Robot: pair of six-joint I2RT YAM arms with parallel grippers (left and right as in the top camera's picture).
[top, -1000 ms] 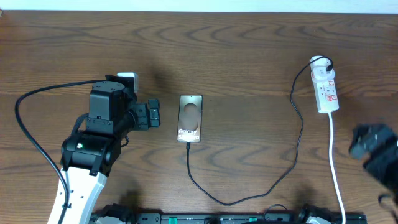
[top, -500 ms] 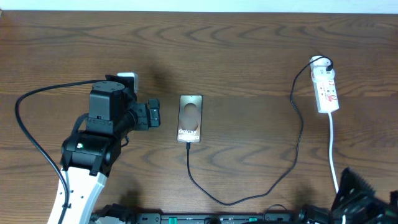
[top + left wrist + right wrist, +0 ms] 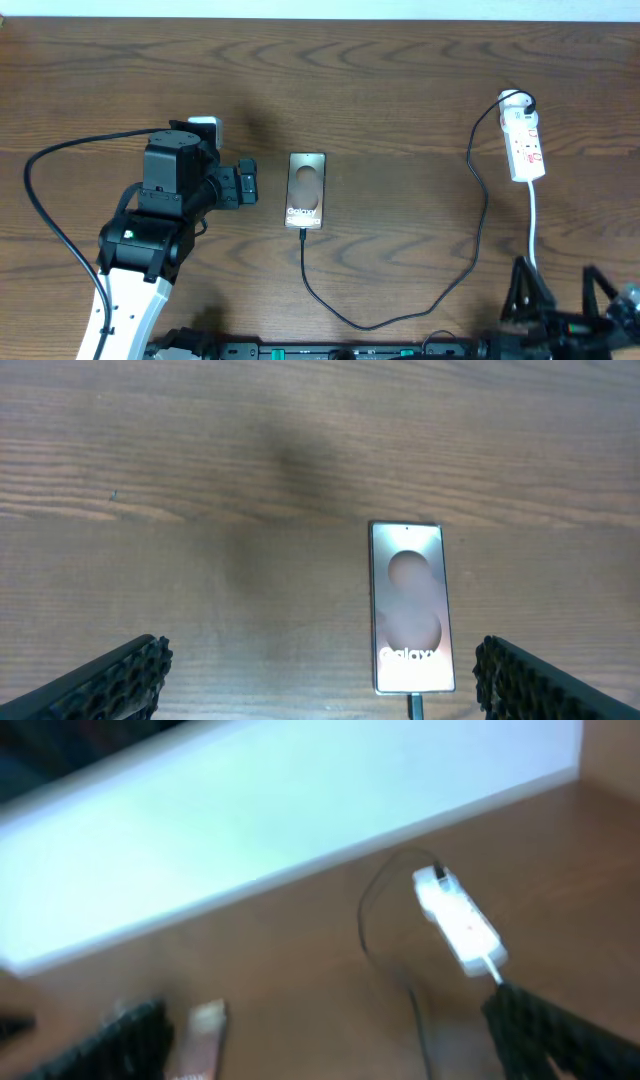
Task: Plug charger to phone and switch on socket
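Ahead of the right gripper (image 3: 558, 292), well apart from it, lies the socket (image 3: 525, 145). Its white cord (image 3: 533, 230) runs back almost to that gripper's fingers. This gripper is spread wide, nothing in it.

Risk 1: on a reach forward a finger catches the cord and drags the light strip, so a switch press skids it instead of clicking. The right wrist view is blurred and the switch is too small to read, so on or off cannot be told. A press could land on the wrong spot.

Just ahead of the left gripper (image 3: 248, 186), also spread wide and empty, sits the phone (image 3: 307, 190), flat and a bit off-centre.

Risk 2: a nudge slides the slick phone on the wood and strains the plug.

The charger (image 3: 303, 255) meets the phone's lettered end and looks plugged in, but full seating can't be confirmed. It loops loose between the 2 grippers and up to the socket's far end.

Risk 3: either arm snags the slack loop and pulls the tip out.

Surface (image 3: 400, 80): dark brown wood grain, low sheen. Room: a pale wall or panel (image 3: 300, 820) beyond the far edge, blurred.
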